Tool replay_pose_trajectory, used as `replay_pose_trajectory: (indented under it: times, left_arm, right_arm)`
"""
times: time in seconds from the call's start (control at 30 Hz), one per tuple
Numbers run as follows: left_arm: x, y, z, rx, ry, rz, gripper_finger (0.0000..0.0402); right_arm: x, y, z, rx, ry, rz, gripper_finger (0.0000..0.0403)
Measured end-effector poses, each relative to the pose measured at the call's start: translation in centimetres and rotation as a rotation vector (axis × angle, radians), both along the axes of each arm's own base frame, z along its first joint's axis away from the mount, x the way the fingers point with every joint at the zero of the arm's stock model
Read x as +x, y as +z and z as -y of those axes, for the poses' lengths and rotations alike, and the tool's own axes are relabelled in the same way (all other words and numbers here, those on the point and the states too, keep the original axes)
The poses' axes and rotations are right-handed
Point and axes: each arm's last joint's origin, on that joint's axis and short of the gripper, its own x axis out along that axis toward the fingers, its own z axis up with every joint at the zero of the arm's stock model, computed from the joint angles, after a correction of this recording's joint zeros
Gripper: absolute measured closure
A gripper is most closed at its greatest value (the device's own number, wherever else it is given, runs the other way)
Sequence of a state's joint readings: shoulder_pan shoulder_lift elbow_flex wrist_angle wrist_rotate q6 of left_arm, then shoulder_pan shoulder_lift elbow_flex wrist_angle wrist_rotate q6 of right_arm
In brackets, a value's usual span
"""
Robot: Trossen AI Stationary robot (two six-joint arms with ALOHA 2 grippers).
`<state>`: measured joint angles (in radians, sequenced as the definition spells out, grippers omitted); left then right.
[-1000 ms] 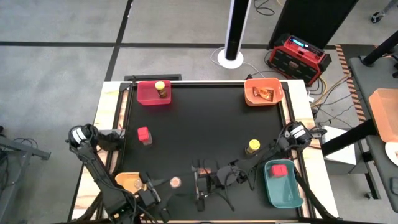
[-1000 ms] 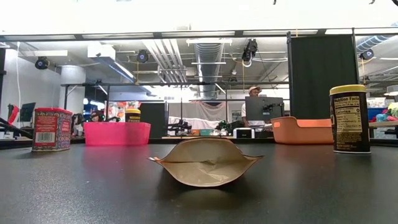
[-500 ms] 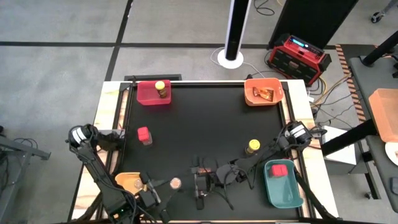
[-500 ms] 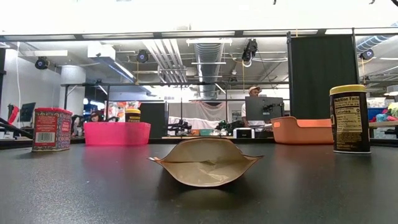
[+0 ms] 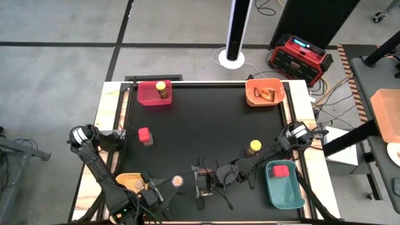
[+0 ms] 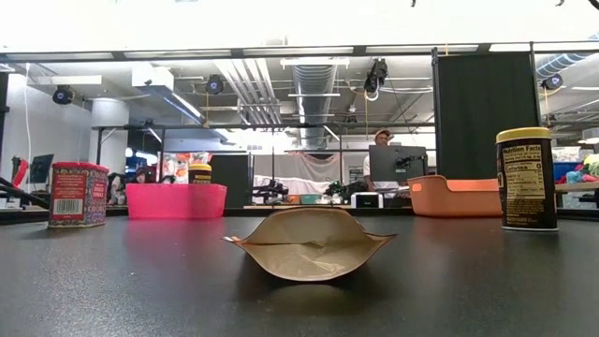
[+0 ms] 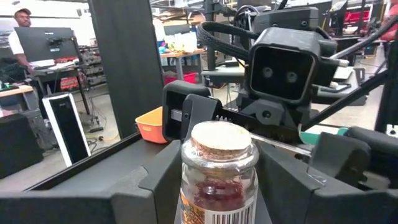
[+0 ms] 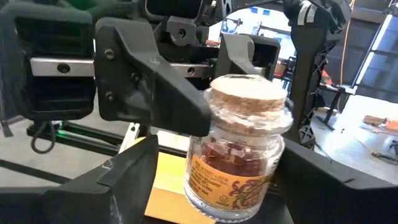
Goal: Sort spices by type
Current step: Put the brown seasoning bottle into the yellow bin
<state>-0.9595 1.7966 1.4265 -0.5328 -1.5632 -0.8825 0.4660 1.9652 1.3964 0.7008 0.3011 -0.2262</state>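
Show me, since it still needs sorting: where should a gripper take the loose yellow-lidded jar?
I'd take the yellow-lidded jar across its round body, below the lid, coming from the side: it stands upright and is straight-sided.

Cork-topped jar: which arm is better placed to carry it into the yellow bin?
Left. The cork-topped jar sits between both end effectors, but the yellow bin lies just behind the left end effector, while the right end effector would have to reach across it.

A lab: exposed ceiling ducts (image 6: 316, 89), workstation monitor (image 6: 398, 163).
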Motion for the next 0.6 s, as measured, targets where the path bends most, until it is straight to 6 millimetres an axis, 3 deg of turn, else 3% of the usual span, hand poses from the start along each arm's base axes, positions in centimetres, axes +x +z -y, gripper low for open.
replay_pose_trajectory:
  times: [0.27,0.6]
  left_arm:
    - [0.18,0.1,-0.03,-0.01,0.006,0.009,0.0234]
    - [0.18,0.18,0.0,-0.019,0.004,0.013,0.0233]
  right_arm:
    - [0.01,-0.12,0.03,-0.027,-0.005,-0.01,0.0109]
    - [0.05,-0.03,0.07,-0.039,-0.013,-0.006,0.0172]
